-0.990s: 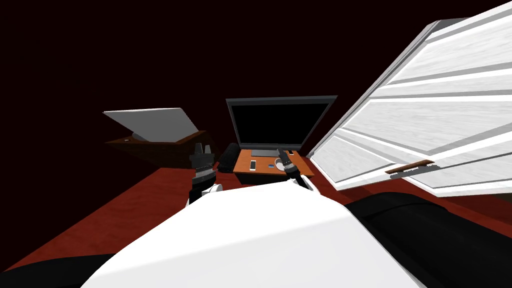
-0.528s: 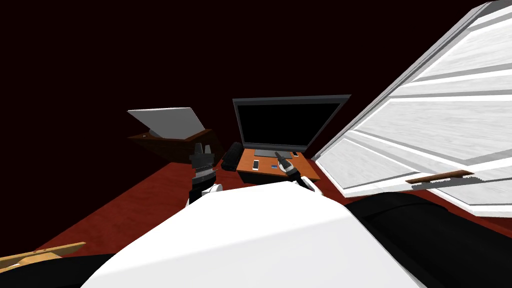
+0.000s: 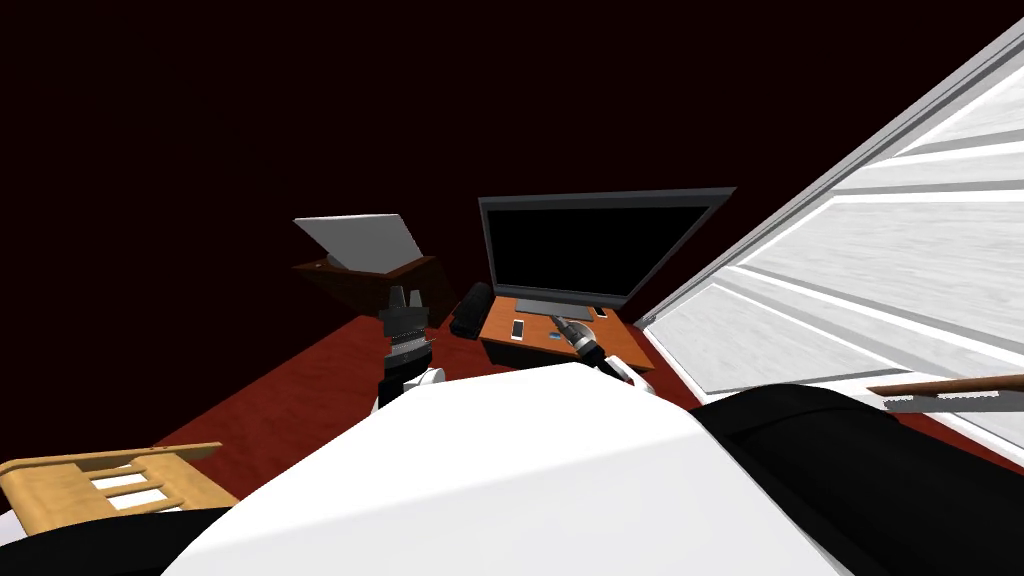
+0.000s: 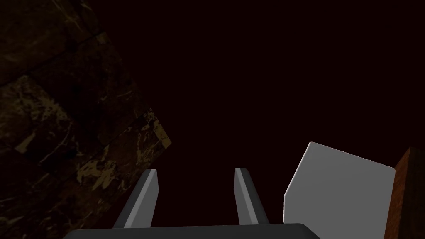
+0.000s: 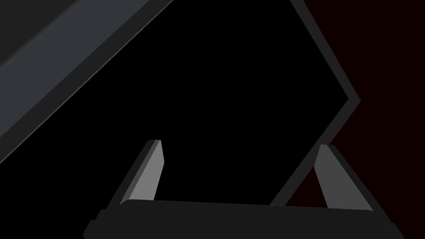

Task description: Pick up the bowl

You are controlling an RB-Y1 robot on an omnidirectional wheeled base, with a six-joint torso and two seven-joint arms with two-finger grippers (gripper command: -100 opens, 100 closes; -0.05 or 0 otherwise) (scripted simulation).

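Observation:
A low orange table (image 3: 500, 338) stands ahead with a big dark screen (image 3: 590, 245) at its back. My right gripper (image 3: 560, 322) hangs open over the table's near right part, fingers wide with nothing between them (image 5: 240, 143), facing the screen. The right hand and forearm cover most of the spot on the table where the white bowl lay a second ago. My left gripper (image 3: 405, 296) is raised left of the table, open with nothing between its fingers (image 4: 195, 170).
On the table lie a white phone (image 3: 517, 329) and a small blue thing (image 3: 553, 338); a black object (image 3: 470, 310) stands at its left end. A grey slab (image 3: 360, 240) rests on a dark brown cabinet (image 3: 365, 280). A white panelled door (image 3: 880, 280) stands right, a wooden bed end near left.
My view has swung left: table, screen and door slid right, and the wooden bed end came further into view. The bowl's white rim, visible beside the right gripper before, is now partly covered.

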